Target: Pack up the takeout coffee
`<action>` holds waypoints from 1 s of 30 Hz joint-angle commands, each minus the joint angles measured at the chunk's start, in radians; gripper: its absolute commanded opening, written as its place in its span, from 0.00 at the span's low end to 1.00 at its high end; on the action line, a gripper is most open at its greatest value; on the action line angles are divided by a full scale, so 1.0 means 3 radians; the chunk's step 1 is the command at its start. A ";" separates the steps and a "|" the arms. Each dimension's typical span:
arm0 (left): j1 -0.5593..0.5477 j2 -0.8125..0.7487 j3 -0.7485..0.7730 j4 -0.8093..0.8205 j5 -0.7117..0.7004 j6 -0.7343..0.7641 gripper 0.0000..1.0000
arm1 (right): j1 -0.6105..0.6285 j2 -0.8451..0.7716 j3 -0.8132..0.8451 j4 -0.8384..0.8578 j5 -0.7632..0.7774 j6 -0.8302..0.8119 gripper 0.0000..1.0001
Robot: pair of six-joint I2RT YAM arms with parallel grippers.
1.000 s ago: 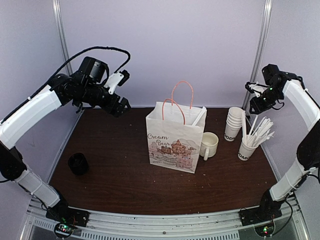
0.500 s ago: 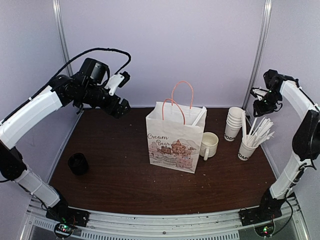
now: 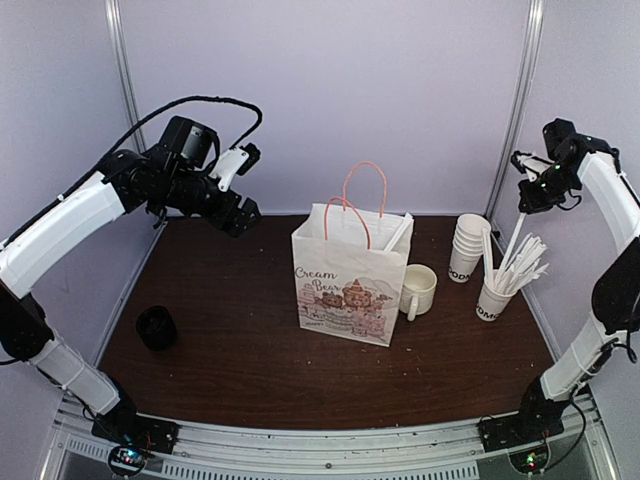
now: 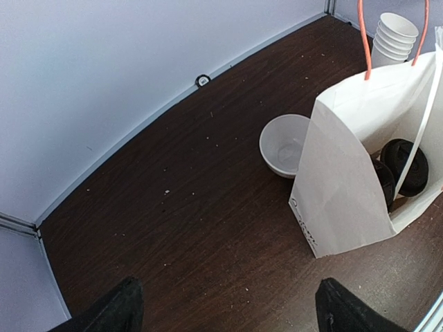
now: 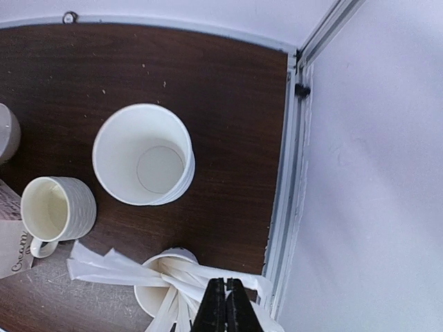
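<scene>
The two takeout coffee cups stand inside the white paper bag point(image 3: 350, 278). Only their black lids point(image 4: 407, 166) show, through the bag's open top in the left wrist view. A wrapped straw point(image 3: 398, 232) sticks out of the bag. My left gripper point(image 4: 232, 315) is open and empty, held high over the table's back left, away from the bag point(image 4: 346, 187). My right gripper point(image 3: 524, 203) is shut on a white wrapped straw point(image 3: 510, 248), whose lower end is still in the cup of straws point(image 3: 493, 298). In the right wrist view the jaws point(image 5: 225, 297) are pressed together over that cup point(image 5: 156, 294).
A white mug point(image 3: 418, 288) stands right of the bag, and a stack of empty paper cups point(image 3: 467, 245) behind it. A white bowl point(image 4: 284, 145) sits behind the bag. A black round object point(image 3: 156, 327) is at the left. The right wall rail point(image 5: 287, 173) is close.
My right gripper has risen from the straw cup with one straw now partly pulled out. The left arm has hardly moved.
</scene>
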 commanded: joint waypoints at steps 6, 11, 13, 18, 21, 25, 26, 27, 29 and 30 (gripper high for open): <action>0.0023 0.0237 0.0257 0.0071 0.0119 0.0044 0.90 | -0.0023 -0.0673 0.0836 -0.0193 0.0187 -0.0364 0.00; 0.0023 0.0316 0.0362 0.0029 0.0127 0.0036 0.90 | -0.0026 -0.0921 0.1096 -0.0074 -0.0271 -0.0347 0.00; 0.0023 0.0309 0.0364 0.0033 0.0085 0.0038 0.90 | -0.0022 -0.0932 0.1145 -0.0067 -0.0966 -0.0252 0.00; 0.0023 0.0248 0.0296 0.0037 0.0018 0.0006 0.90 | -0.0007 -0.0752 0.1245 0.0062 -0.2494 0.0172 0.00; 0.0023 0.0190 0.0234 0.0038 -0.0001 -0.0026 0.90 | 0.0083 -0.0639 0.1331 0.0172 -0.2811 0.0319 0.00; 0.0023 0.0108 0.0168 0.0043 -0.0061 -0.0051 0.90 | 0.0420 -0.0486 0.1396 0.0308 -0.2909 0.0455 0.00; 0.0023 0.0093 0.0153 0.0049 -0.0077 -0.0055 0.90 | 0.0565 -0.0420 0.1455 0.0282 -0.2846 0.0436 0.00; 0.0023 0.0078 0.0135 0.0053 -0.0087 -0.0063 0.90 | 0.0715 -0.0347 0.1540 0.0207 -0.2773 0.0374 0.00; 0.0023 0.0062 0.0117 0.0056 -0.0090 -0.0078 0.90 | 0.1006 -0.0132 0.1678 0.0068 -0.2597 0.0248 0.00; 0.0023 0.0052 0.0107 0.0058 -0.0089 -0.0088 0.90 | 0.1170 -0.0055 0.1698 0.0042 -0.2484 0.0192 0.00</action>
